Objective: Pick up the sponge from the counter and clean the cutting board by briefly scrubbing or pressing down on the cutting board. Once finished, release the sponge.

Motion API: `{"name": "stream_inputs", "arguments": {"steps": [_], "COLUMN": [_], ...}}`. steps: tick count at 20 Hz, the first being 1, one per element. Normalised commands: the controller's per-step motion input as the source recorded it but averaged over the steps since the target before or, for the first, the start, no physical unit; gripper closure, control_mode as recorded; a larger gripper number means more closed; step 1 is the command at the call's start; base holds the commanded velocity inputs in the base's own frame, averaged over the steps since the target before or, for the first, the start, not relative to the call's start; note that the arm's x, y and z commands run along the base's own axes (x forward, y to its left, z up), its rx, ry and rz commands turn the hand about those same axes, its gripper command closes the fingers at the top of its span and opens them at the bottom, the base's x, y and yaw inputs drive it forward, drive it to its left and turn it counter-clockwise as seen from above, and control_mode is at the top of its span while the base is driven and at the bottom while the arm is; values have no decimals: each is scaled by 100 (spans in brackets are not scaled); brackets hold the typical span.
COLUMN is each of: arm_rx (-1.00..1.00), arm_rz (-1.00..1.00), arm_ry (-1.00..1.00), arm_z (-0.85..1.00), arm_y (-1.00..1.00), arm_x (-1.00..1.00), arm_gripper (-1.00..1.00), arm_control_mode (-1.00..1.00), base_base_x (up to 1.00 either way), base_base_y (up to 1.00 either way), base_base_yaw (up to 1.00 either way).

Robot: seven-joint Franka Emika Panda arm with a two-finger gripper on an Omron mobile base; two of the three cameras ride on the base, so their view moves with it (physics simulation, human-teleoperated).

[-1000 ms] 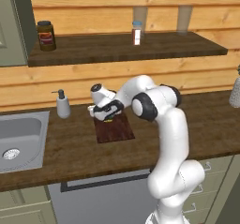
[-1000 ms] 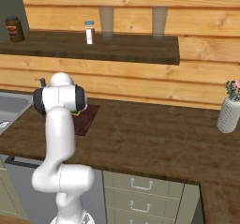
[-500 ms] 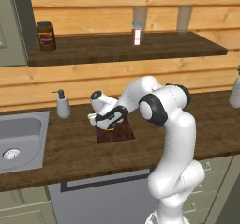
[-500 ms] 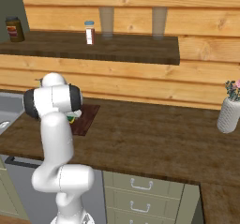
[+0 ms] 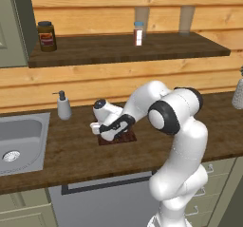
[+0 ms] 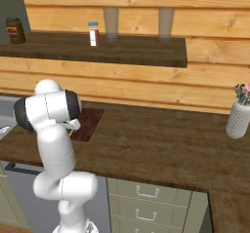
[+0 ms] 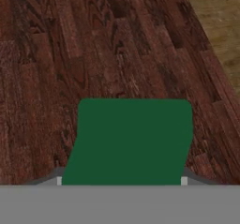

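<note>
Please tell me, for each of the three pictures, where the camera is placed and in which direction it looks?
Left base view: behind the arm to its left, looking forward and down at the counter; the white arm rises from the lower right.
Right base view: behind to its right, same direction; the arm rises from the lower left.
Hand view: on the hand, looking along the end effector at the sponge over dark reddish wood.
Both base views share the cutting board and the shelf.

A kitchen: wooden counter [image 5: 71,155] with inset sink [image 5: 19,140], soap dispenser [image 5: 63,106], shelf [image 5: 123,48], drawers [image 6: 146,203].
</note>
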Motion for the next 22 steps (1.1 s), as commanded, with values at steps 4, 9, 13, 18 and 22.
{"name": "stream_inputs", "arguments": {"steps": [4,9,13,18,22], "arm_rx": [0,0,0,0,0], "arm_rz": [0,-3,-5,-5,-4], "arm_ry": [0,0,0,0,0], "arm_z": [0,0,0,0,0], "arm_y": [1,0,0,-5,-10], "arm_x": [9,39,48,58,71], "arm_gripper": [100,100,100,100,100], "arm_control_mode": [-100,-100,-100,-100,-100], "base_base_x": [0,0,0,0,0], "base_base_y": [0,0,0,0,0], "base_base_yaw": [0,0,0,0,0]}}
